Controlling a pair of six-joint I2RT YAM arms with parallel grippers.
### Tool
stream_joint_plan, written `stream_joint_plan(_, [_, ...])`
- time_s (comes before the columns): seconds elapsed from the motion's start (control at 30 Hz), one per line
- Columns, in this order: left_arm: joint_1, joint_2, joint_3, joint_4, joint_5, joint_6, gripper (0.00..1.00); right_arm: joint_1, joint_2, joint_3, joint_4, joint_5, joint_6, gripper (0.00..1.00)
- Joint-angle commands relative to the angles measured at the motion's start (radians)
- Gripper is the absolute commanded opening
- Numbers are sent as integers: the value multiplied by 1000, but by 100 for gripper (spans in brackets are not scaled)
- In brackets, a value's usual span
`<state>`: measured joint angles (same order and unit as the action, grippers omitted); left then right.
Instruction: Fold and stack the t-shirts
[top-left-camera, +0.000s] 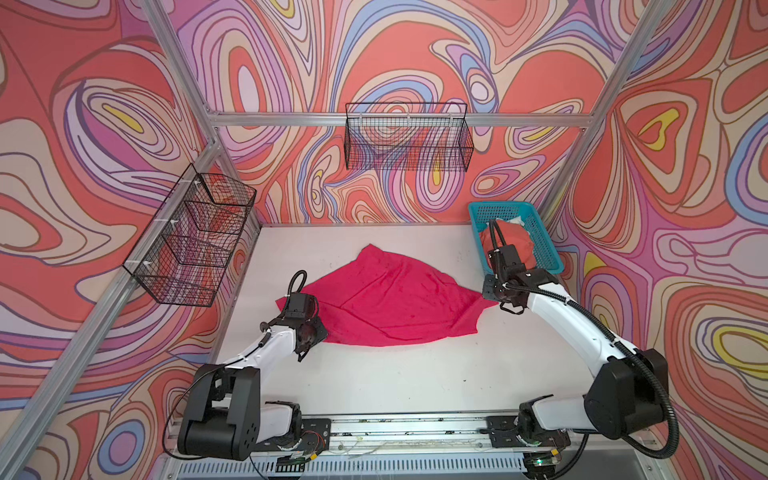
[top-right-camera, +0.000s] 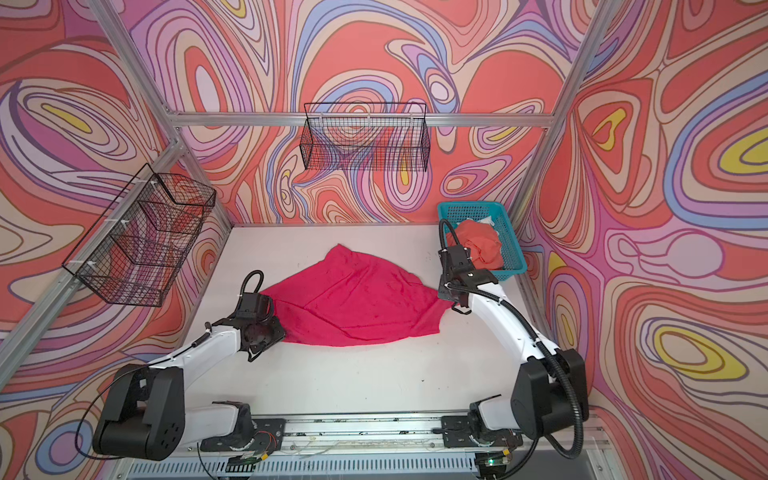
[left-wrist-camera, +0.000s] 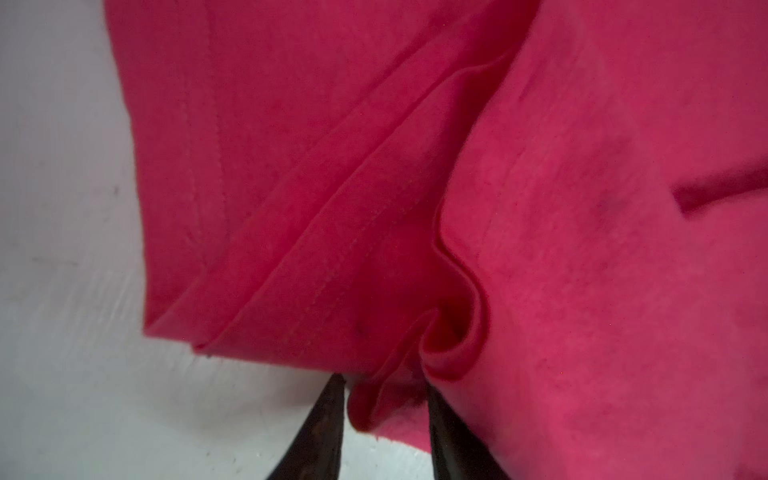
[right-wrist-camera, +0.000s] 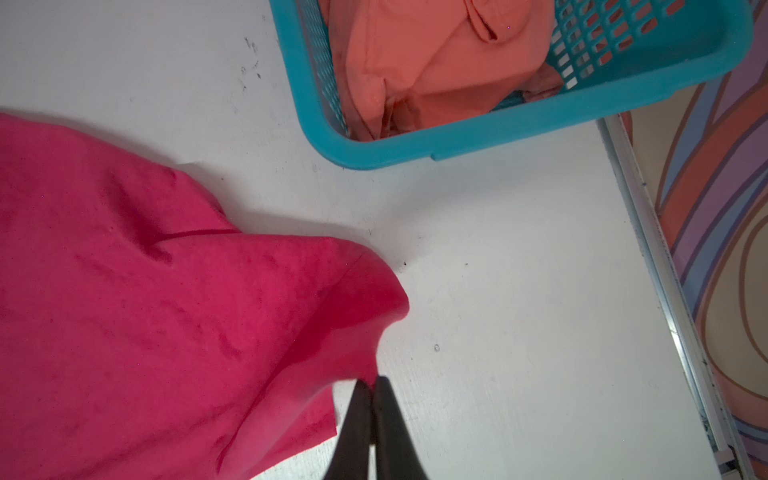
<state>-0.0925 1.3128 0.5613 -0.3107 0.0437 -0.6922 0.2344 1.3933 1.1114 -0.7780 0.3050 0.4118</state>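
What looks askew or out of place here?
Nothing damaged: the magenta-pink cloth t-shirt lies rumpled and skewed on the white table; the coral-orange cloth t-shirt sits bunched in the teal plastic mesh basket.

Both top views look steeply down on the whole table (top-left-camera: 395, 374) from above its 6 o'clock edge. Wrist views sit close behind their fingers (left-wrist-camera: 324, 428): left facing the pink t-shirt (left-wrist-camera: 582, 249), right its corner and the 1 o'clock teal basket (right-wrist-camera: 415, 145).

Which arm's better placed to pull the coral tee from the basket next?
Right, probably: teal basket with the coral-orange t-shirt sits beside the right gripper; left gripper is across the magenta t-shirt.
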Motion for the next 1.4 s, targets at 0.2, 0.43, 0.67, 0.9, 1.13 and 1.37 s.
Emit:
stream_joint_plan(0.2, [-6, -60, 10, -83, -22, -9, 0, -5, -9, -15, 10, -3, 1, 0])
stream_joint_plan(0.43, [-6, -187, 78, -247, 1, -21, 0, -6, -15, -17, 19, -16, 8, 0])
stream_joint_plan(0.67, [-6, -348, 304, -390, -25, -49, 0, -6, -56, 67, -18, -29, 3, 0])
stream_joint_plan(0.9, [-5, -324, 584, -345, -66, -46, 0, -6, -92, 227, -56, -92, -27, 0])
stream_joint_plan(1.13, [6, -229, 831, -249, -92, 3, 0, -6, -133, 368, -34, -119, -69, 0])
stream_joint_plan(1.37, [41, -168, 1010, -115, -71, 30, 0, -5, -248, 454, 156, -121, -148, 0])
